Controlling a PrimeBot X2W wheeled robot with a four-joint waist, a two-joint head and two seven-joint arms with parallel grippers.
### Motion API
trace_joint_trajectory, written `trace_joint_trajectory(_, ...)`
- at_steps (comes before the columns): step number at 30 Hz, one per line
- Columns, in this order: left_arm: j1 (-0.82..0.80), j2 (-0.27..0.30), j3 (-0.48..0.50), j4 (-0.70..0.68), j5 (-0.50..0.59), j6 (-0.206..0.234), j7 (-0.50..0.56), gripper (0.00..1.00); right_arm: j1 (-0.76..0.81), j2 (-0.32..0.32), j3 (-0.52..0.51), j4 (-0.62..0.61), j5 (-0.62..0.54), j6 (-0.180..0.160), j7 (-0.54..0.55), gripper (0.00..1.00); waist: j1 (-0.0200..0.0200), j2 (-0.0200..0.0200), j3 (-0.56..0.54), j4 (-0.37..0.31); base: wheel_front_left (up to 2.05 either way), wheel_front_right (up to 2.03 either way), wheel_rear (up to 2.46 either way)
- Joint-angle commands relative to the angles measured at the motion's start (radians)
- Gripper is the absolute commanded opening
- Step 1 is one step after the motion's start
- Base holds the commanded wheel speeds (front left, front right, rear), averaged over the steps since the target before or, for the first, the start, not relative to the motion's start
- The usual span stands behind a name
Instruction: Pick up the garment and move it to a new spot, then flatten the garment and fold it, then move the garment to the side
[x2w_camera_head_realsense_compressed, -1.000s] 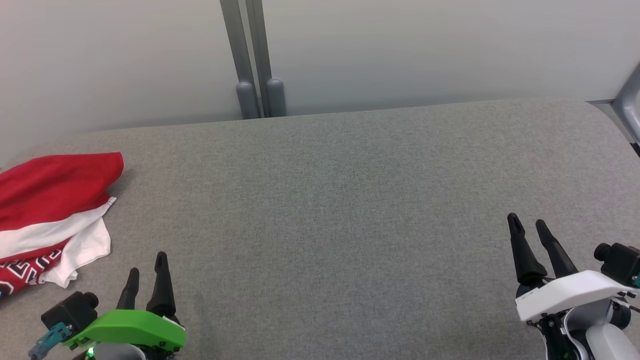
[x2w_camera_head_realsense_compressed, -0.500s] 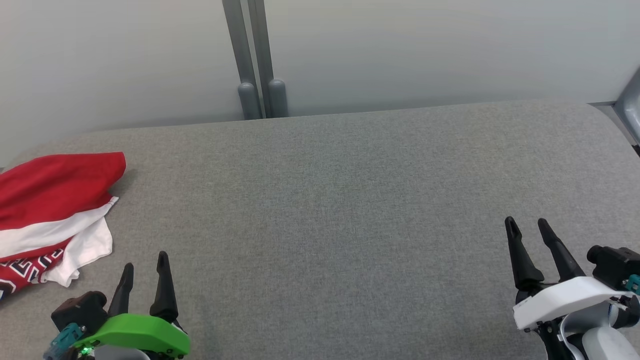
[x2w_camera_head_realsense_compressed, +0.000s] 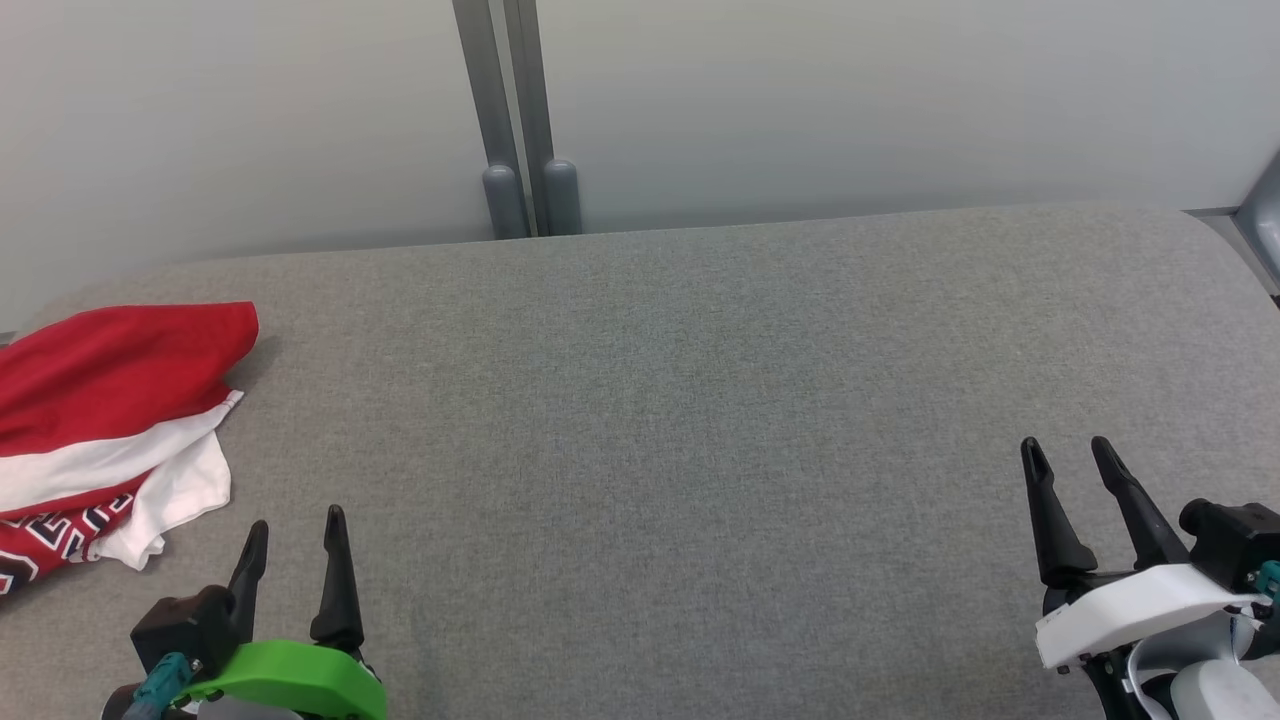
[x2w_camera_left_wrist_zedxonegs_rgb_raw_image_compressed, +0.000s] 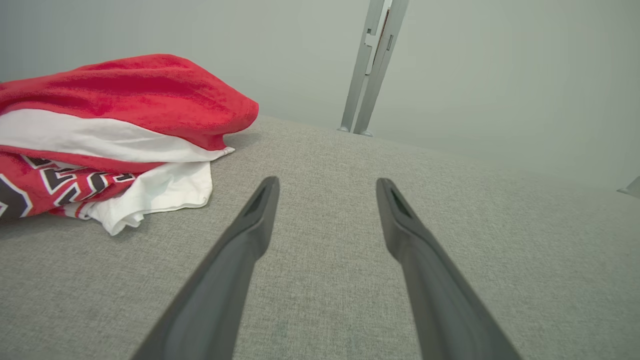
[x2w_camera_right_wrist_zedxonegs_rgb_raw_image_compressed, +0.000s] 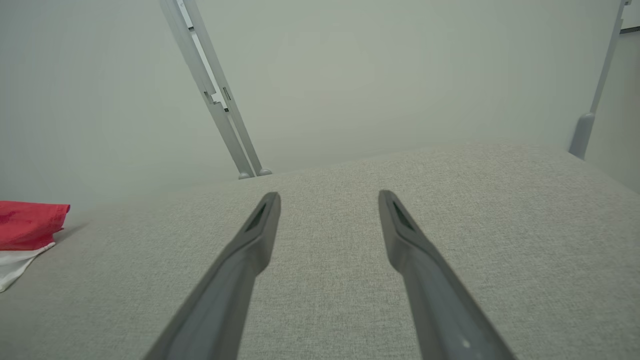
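1. We see the red and white garment (x2w_camera_head_realsense_compressed: 100, 420) lying bunched at the left edge of a grey padded table (x2w_camera_head_realsense_compressed: 700, 400).
2. Our left gripper (x2w_camera_head_realsense_compressed: 297, 520) hovers near it, fingers spread wide, empty.
3. Our right gripper (x2w_camera_head_realsense_compressed: 1065, 445), well apart from the garment, is likewise wide and empty.

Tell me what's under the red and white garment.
The garment lies bunched on the grey fabric surface, which shows bare beside it. Whatever might sit beneath its folds is covered.
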Motion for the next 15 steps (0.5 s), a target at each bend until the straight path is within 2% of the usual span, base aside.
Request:
trace_joint_trajectory(1, 0.005, 0.002, 0.003, -0.009, 0.026, -0.003, -0.009, 1.00, 0.004, -0.009, -0.003, -0.008, -0.024, 0.000, -0.009, 1.00, 0.0000, 0.0000, 0.000, 0.000, 0.00, 0.00, 0.00)
trace_joint_trajectory(15, 0.021, 0.006, -0.001, 0.017, 0.143, -0.046, -0.039, 1.00, 0.022, -0.003, -0.034, -0.010, -0.096, 0.001, -0.039, 1.00, 0.0000, 0.0000, -0.003, -0.006, 0.00, 0.00, 0.00)
